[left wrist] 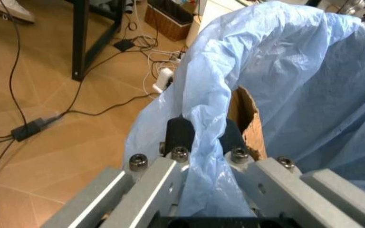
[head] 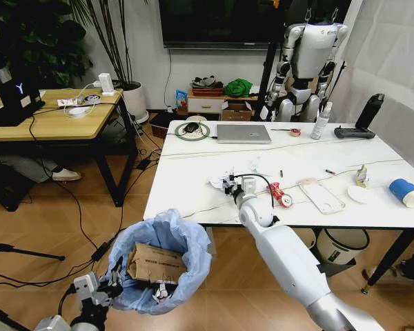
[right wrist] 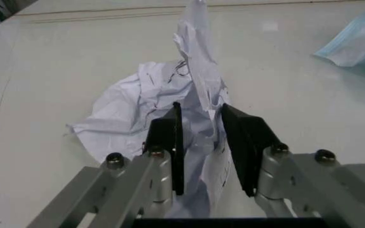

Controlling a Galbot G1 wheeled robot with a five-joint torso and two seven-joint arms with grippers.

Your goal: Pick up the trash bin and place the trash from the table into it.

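1. While the left hand [head: 112, 281] clamps the rim of the trash bin [head: 162, 261] low beside the worktop [head: 193, 172], head view shows a flattened cardboard box [head: 156, 264] inside the blue liner; its print is too small to read. Right hand [head: 229, 185] sits on the worktop, closing around crumpled white paper [head: 217, 181]. Nearby: crushed red can [head: 281, 194], clear packaging [head: 321, 195], blue-and-white cup [head: 407, 192], laptop [head: 243, 133], black device [head: 354, 132]. No readable labels.
2. Left wrist view: fingers [left wrist: 180, 134] pinch the blue bag [left wrist: 284, 71] at the rim, cardboard edge [left wrist: 249, 118] just behind. Cables [left wrist: 74, 107] on the wood floor.
3. Right wrist view: pads [right wrist: 246, 137] are either side of the paper [right wrist: 163, 99], which has faint illegible scribbles. Light-blue scrap [right wrist: 359, 42] lies well apart.
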